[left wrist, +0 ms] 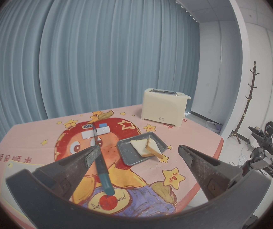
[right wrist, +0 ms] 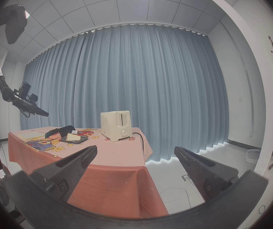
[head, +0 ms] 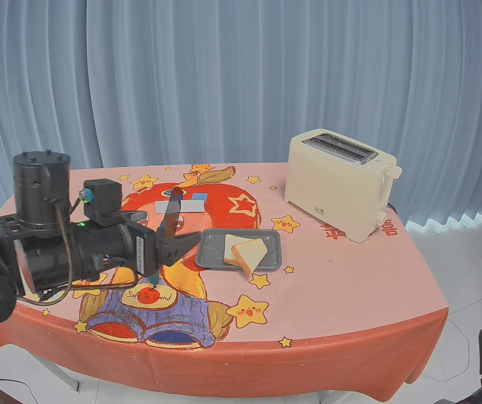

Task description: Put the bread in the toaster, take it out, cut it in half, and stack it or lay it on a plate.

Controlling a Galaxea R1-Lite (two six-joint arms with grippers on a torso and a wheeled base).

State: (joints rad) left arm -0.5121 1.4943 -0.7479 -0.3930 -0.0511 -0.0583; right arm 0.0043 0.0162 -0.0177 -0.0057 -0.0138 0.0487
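Blue curtains [head: 252, 57] are hanging behind the desk [head: 336, 287], where 2 bread pieces [head: 245, 253] are lying on the grey tray [head: 210, 253], the upper one pointing a corner over its near rim. Beside it the knife [left wrist: 102, 167] is lying with blade toward the curtains, handle toward the robot. Above it the left tool [left wrist: 138, 148] is hovering, jaws wide apart; the right tool [right wrist: 135, 149] is gaping too

The counter [head: 336, 287] carries a pink cartoon-print cloth [head: 241, 315]. Directly on the cloth: cream toaster [head: 339, 183], grey tray [head: 210, 253], teal-handled knife [left wrist: 101, 159], white cards [head: 193, 206].
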